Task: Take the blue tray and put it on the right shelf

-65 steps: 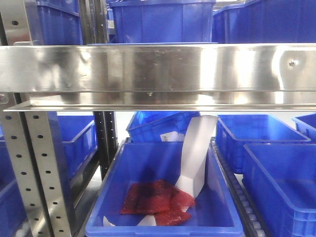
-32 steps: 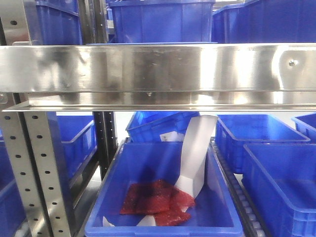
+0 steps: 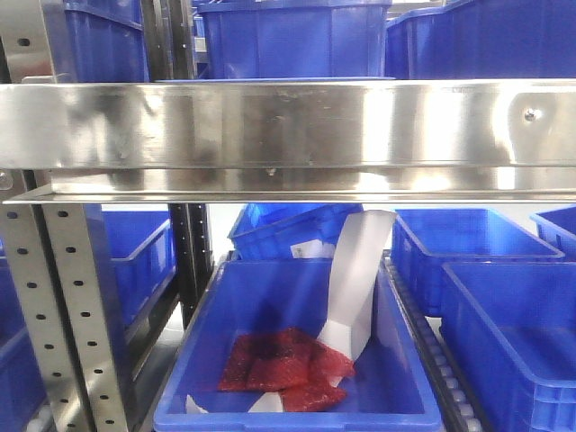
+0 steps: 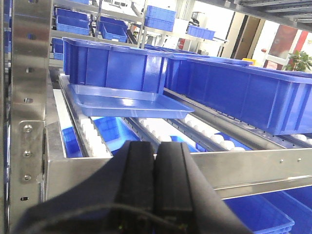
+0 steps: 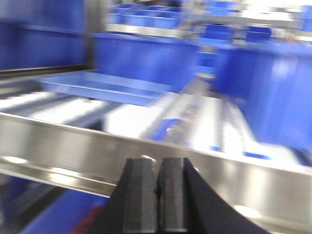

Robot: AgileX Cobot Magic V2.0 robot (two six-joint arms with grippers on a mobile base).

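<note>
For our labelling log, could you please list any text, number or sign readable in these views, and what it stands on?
None can be read.
The white paper slip in the tilted dark blue plastic bin shows no legible print.
The glossy light-blue shallow tray and the stainless-steel front rail bear no markings.

The blue bin with the red packets sits in the same place in the front view; reflections on the steel rail shift.
</note>
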